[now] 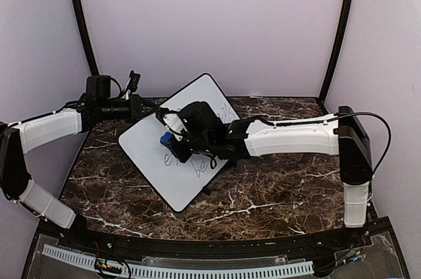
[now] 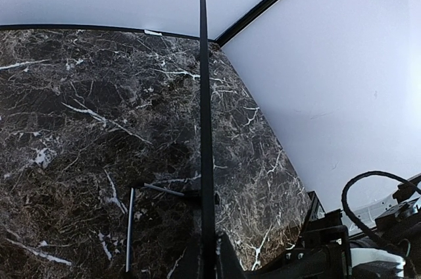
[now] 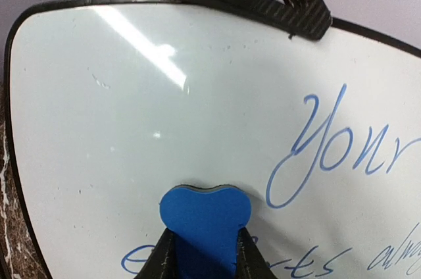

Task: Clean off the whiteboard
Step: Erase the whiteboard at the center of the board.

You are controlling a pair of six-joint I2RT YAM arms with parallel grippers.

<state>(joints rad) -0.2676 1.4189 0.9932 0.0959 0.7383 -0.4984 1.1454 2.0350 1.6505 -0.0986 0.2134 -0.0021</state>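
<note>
Item: whiteboard [image 1: 154,154], a flat white panel with a thin black rim and rounded corners. It sits turned at an angle on the left-centre of the table [image 1: 283,190], whose top is dark brown marble with white veins. A small black foot shows at its near edge. How steeply the board is raised cannot be told. From the left wrist it appears edge-on, as one thin black line [image 2: 203,95]. Writing: blue cursive across the right half of the face [image 3: 99,127]. The word "Your" is legible. The lines below it are cut off at the picture's edge and only partly readable, and the overhead view gives "be" near the lower corner. No brand mark or label is visible. Right gripper [image 3: 205,253]: its jaws are closed narrowly on a blue eraser [image 3: 205,216], one finger on each flank. The rounded end of the eraser lies against the white face over the lower line of writing. Overhead, the gripper [image 1: 170,139] sits over the middle of the board. Left gripper [image 2: 209,262]: fully closed, pinching the rim of the board on its far left edge [image 1: 150,112]. Surround: pale lilac walls with black corner posts.
</note>
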